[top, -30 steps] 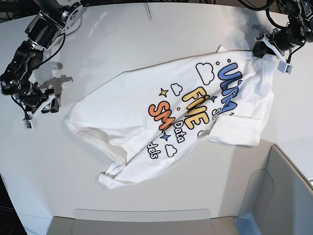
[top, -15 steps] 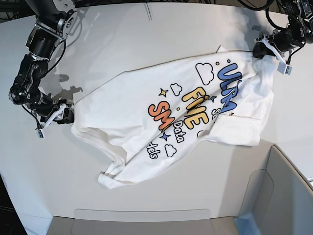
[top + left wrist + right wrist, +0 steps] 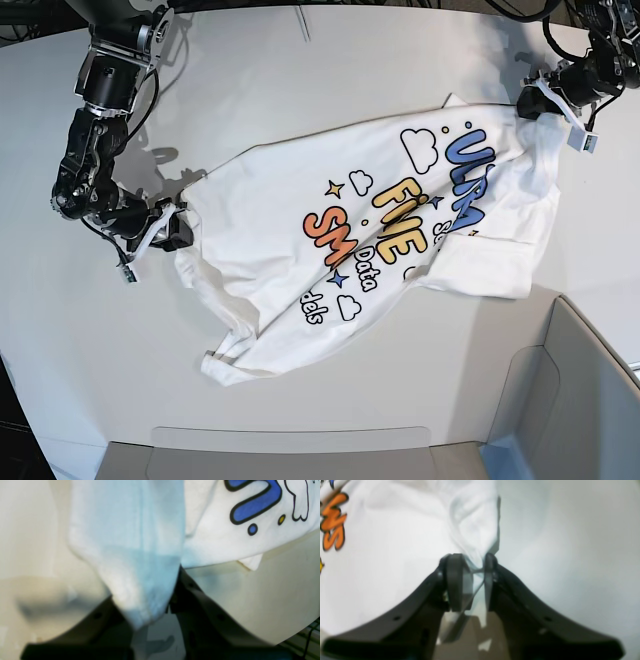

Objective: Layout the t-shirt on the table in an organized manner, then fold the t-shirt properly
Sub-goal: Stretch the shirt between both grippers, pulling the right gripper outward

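Lying crumpled across the middle of the table (image 3: 300,70), the t-shirt (image 3: 380,230) shows its print. Left gripper (image 3: 535,105) — far right — is clamped on its corner; right gripper (image 3: 178,228) pinches the left hem — jaws narrowly parted.

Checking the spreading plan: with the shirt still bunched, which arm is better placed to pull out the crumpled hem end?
Right. The right gripper is closing on the t-shirt at its rumpled edge, on the base view's left. The left gripper is shut on the far corner, serving as an anchor.
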